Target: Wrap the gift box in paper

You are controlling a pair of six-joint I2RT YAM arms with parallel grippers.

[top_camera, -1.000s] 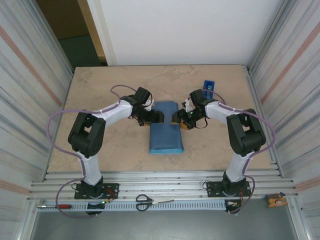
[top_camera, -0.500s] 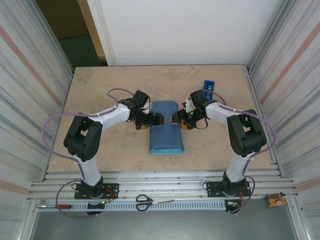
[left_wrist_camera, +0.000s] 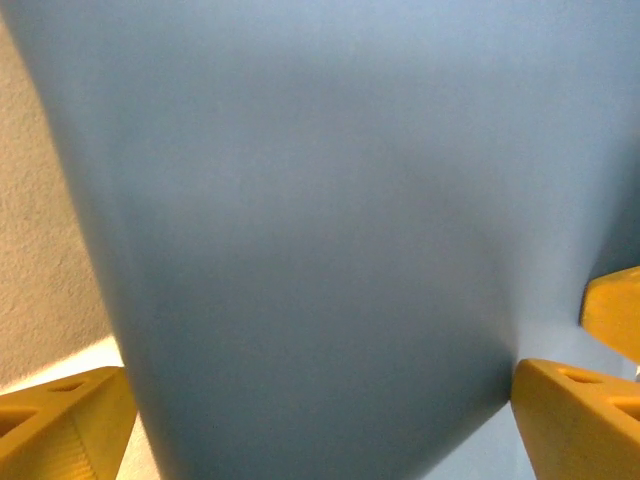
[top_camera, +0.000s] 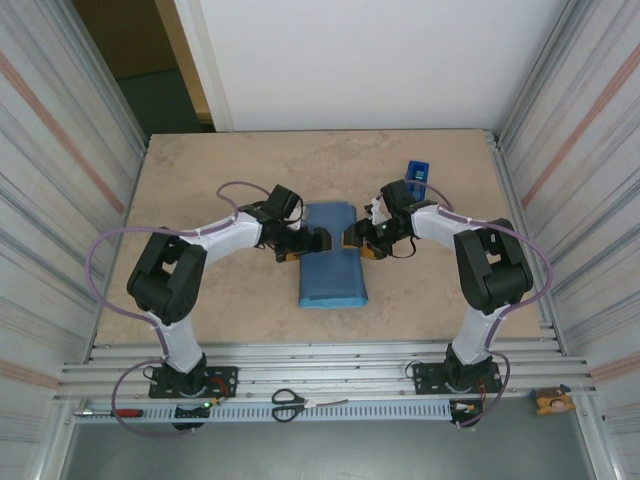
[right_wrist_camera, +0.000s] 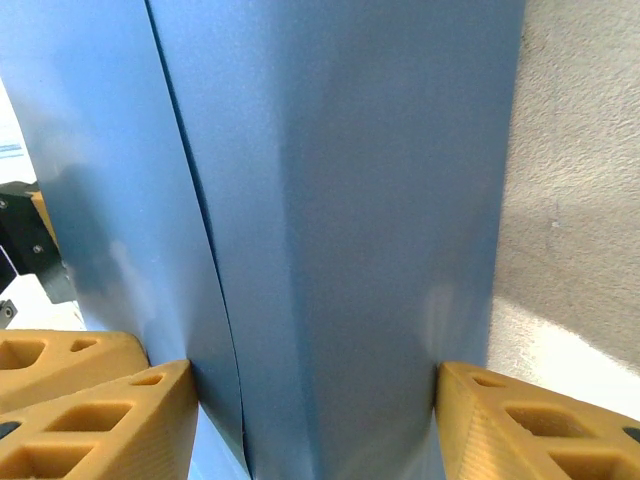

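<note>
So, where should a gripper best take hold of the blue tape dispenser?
Probably grip the tape dispenser across its narrow sides, from above: it is slim and stands free on the table, just beyond the right gripper.

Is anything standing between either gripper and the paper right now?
Nothing visible does. The left gripper and the right gripper each straddle the paper directly, at its left and right edges. The blue tape dispenser sits apart, beyond the right arm.

Paper [top_camera: 333,262] between left claw [top_camera: 318,240] and right claw [top_camera: 349,238], tape dispenser [top_camera: 417,173] behind the right claw, scissors [top_camera: 290,404] well before the paper.
</note>
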